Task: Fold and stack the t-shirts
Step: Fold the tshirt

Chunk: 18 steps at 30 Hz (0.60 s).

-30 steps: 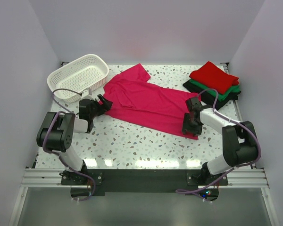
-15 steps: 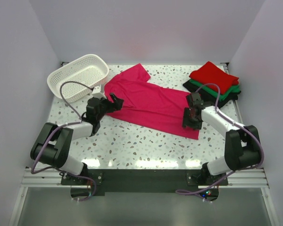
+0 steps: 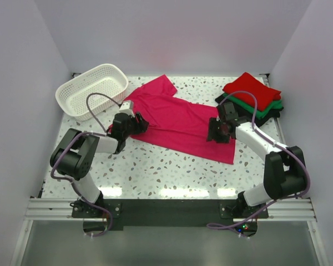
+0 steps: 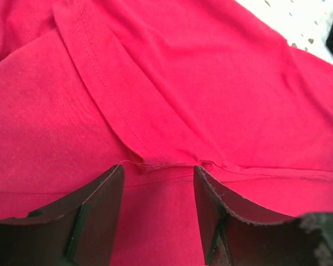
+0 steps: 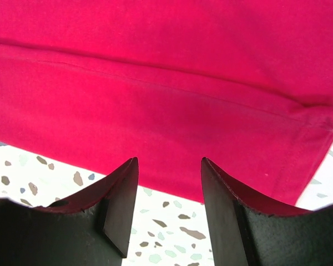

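The magenta-pink t-shirt point(image 3: 177, 123) lies spread flat across the middle of the table. My left gripper point(image 3: 137, 123) is open and sits over its left side; in the left wrist view the open gripper point(image 4: 158, 177) straddles pink cloth point(image 4: 172, 83) near a sleeve seam. My right gripper point(image 3: 217, 133) is open over the shirt's right end; in the right wrist view the gripper point(image 5: 169, 166) hangs above the hem point(image 5: 155, 111) and bare table. Folded red point(image 3: 251, 88), green point(image 3: 266, 106) and black point(image 3: 248, 115) t-shirts are stacked at the back right.
A white lattice basket point(image 3: 91, 91) stands at the back left. The terrazzo table point(image 3: 166, 172) runs between white walls, with the stack close to the right arm.
My left gripper has moved right onto the shirt's left side. My right gripper has moved up and left along the shirt's right end. The shirt has barely shifted.
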Motion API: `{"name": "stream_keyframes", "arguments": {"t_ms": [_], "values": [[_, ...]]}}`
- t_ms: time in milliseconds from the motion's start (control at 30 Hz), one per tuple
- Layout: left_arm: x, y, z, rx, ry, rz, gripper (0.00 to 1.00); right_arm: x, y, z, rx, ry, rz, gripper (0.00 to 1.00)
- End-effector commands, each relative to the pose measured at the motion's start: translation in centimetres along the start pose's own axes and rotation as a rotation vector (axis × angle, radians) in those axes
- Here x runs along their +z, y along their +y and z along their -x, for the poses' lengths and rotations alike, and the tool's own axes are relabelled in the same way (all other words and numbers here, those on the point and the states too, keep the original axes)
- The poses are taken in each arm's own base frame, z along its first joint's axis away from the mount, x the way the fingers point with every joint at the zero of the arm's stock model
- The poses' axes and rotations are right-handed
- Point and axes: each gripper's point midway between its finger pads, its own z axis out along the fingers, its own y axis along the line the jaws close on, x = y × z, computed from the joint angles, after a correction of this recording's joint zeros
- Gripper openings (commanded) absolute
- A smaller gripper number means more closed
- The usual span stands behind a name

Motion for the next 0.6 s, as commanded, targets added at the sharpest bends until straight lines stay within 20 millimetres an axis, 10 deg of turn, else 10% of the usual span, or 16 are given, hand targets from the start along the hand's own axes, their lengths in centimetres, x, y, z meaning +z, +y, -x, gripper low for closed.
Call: {"name": "stream_keyframes", "arguments": {"t_ms": [0, 567], "values": [[1.2, -1.2, 2.1, 0.031, -0.049, -0.03, 0.56, 0.0, 1.2, 0.9, -0.022, -0.034, 0.054, 0.52], [3.3, -0.8, 0.6, 0.041, 0.009, 0.016, 0.36, -0.2, 1.2, 0.8, -0.029, -0.031, 0.059, 0.52]]}}
